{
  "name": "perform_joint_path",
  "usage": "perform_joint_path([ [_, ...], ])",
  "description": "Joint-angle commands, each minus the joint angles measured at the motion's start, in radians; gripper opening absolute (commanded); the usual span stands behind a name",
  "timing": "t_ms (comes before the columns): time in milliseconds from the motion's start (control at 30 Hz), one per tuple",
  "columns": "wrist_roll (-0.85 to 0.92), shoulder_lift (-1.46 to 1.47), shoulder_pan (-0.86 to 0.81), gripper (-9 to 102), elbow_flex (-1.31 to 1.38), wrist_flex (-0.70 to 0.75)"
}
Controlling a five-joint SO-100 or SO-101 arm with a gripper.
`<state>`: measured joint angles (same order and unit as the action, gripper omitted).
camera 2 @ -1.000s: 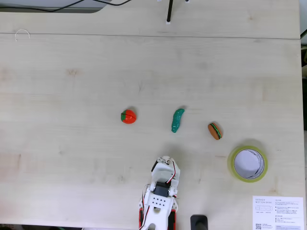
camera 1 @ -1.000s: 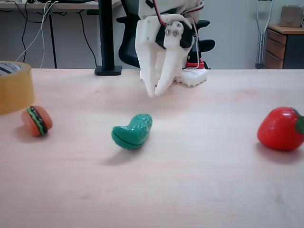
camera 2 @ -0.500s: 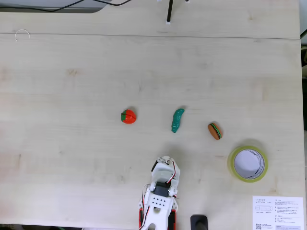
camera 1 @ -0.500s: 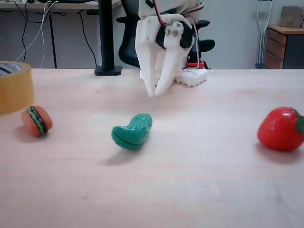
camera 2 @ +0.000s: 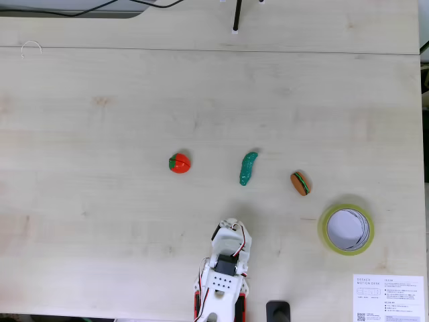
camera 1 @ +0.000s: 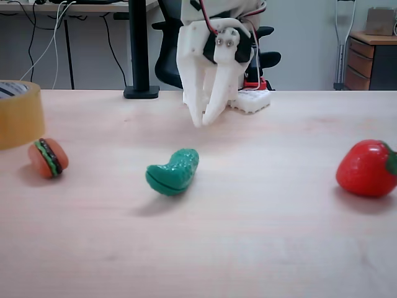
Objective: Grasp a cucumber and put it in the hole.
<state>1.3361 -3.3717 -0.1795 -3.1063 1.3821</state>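
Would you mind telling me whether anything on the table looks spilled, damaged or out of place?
Nothing stands out. The cucumber, strawberry and burger lie apart in a row on the table, intact; the tape roll lies flat, and the claw hangs above the table behind the cucumber.

Table: pale wood-grain tabletop (camera 1: 298, 248), a seam running across its far part in the top-down fixed view (camera 2: 134, 48).
Chair: black office chair (camera 1: 166, 62) behind the table.
Post: black pole on a flat base (camera 1: 140, 56).
Drawers: wooden drawer unit (camera 1: 366, 59), cardboard box (camera 1: 379, 20) on top.
Wall: plain, light (camera 1: 304, 37).
Crutch: leaning near the drawers (camera 1: 342, 37).
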Motion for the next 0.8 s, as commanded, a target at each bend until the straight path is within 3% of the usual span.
perform_joint_path([
  [0,0.009,-0.002,-0.003,0,-0.003,0.006],
  [600,0.009,-0.002,-0.003,0,-0.003,0.005],
  [767,0.009,-0.002,-0.002,0,0.015,-0.057],
])
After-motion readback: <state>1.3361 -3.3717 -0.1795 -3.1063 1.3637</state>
